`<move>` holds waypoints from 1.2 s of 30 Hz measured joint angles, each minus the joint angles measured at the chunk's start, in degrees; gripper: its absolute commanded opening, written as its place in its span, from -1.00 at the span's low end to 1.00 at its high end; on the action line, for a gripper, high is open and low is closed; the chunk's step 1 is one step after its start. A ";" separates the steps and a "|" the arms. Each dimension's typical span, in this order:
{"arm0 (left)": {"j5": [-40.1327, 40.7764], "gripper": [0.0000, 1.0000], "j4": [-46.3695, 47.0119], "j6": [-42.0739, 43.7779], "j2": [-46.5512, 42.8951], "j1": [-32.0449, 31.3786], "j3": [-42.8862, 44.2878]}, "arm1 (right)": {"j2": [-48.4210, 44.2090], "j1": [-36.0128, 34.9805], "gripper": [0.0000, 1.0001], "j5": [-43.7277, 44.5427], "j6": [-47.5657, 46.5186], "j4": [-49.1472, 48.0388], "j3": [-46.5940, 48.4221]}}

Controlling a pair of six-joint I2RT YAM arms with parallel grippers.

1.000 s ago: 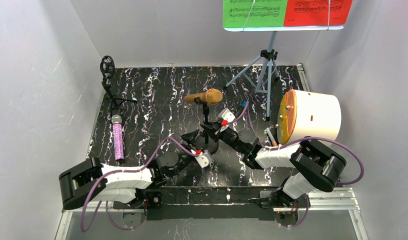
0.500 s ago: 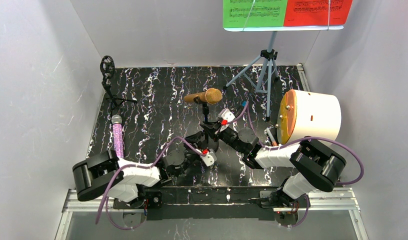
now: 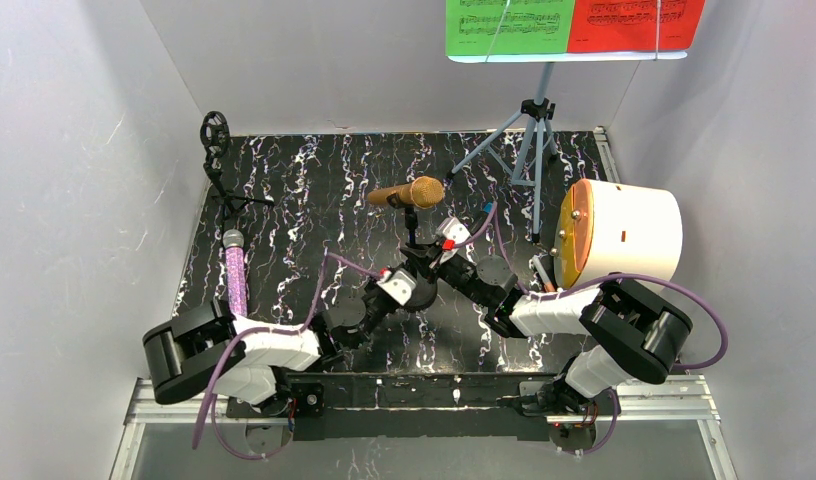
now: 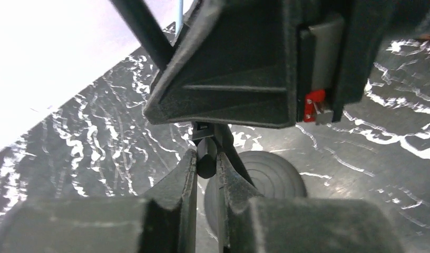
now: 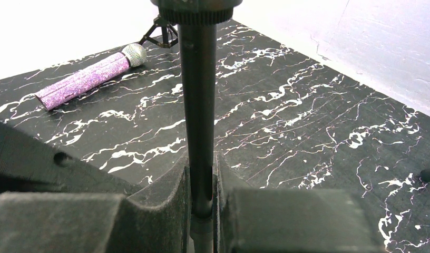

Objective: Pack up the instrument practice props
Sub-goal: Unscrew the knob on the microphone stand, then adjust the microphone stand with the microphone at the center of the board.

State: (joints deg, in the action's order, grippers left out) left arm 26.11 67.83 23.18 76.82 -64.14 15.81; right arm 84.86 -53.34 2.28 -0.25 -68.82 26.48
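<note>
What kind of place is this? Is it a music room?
Likely a robot test booth, not a real music room: plain white walls box in a marbled table, two robot arms sit at its edge, with a gold microphone and music rack.

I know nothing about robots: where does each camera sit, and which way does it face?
Top external: high behind the arms, looking down on the table; both arms show, meeting at the black mount under the gold microphone.
Left wrist: on the left arm, facing along the left end effector, shut on the mount's knob.
Right wrist: on the right arm, facing across the table past the right end effector, shut on the mount's pole.
Shared: top and right wrist show the purple glitter microphone.
</note>
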 measured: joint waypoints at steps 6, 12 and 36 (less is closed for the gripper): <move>-4.50 -1.00 -3.61 -24.48 -3.45 4.61 -0.20 | 0.02 0.00 -0.97 -0.09 0.00 0.00 0.00; -11.30 -0.91 -5.38 -56.15 -4.44 11.32 -0.46 | 0.66 0.17 -0.97 0.52 -0.09 -0.15 0.57; -12.52 0.13 -23.54 -54.64 -22.53 14.23 13.33 | 1.14 -0.13 -0.97 -1.49 0.44 -0.31 0.85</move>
State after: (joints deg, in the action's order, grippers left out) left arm 13.58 44.29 -31.46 54.28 -49.91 29.15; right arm 86.00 -53.47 0.80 0.19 -69.12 27.33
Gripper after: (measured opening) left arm 0.557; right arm 0.211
